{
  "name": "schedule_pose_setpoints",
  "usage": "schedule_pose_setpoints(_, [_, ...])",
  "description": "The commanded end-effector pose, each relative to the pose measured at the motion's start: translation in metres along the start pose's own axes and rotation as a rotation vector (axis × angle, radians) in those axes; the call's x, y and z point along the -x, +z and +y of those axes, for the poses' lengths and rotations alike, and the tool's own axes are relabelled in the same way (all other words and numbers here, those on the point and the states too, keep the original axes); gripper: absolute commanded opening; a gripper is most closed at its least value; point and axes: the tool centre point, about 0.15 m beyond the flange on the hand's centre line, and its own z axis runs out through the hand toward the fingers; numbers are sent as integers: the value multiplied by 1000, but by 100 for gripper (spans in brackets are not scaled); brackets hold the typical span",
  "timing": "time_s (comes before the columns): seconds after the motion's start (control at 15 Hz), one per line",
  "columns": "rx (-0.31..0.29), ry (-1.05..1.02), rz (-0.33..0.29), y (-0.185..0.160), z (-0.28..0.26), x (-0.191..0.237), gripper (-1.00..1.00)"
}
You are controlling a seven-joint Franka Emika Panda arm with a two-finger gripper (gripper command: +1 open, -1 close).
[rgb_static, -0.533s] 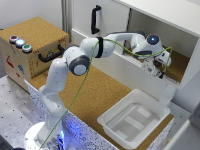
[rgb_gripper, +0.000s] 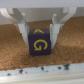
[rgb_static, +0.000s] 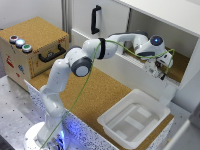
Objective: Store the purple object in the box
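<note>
The purple object is a cube (rgb_gripper: 40,46) with a yellow letter on its face. It sits on the cork floor of a shelf compartment. My gripper (rgb_gripper: 40,39) straddles it, with both white fingers (rgb_gripper: 22,32) against its sides. In the exterior view my gripper (rgb_static: 161,69) reaches into the compartment at that view's right, and the cube is hidden there by the hand. The white box (rgb_static: 116,116) is shallow with a flared rim. It stands empty on the cork table, below and in front of the compartment.
A cork-clad crate (rgb_static: 32,50) with coloured buttons and a black handle stands at the exterior view's left. A white cabinet door with a black handle (rgb_static: 95,20) is behind the arm. The compartment's white roof (rgb_static: 170,15) and front lip (rgb_static: 120,55) closely frame my hand.
My hand has stayed in place inside the shelf compartment. The white box has not moved.
</note>
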Motion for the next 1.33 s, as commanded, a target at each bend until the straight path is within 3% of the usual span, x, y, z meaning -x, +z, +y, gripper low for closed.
schedule_pose_setpoints(0.0, [-30,22,-7,-60,6,49,-100])
schedule_pose_setpoints(0.13, [2,8,-4,-79,2,85,-100])
schedule_pose_setpoints(0.53, [115,13,-111,-87,23,174,-100])
schedule_pose_setpoints(0.87, [155,96,-222,-71,60,255,-100])
schedule_pose_setpoints(1.27, [140,224,-304,-27,98,319,-100])
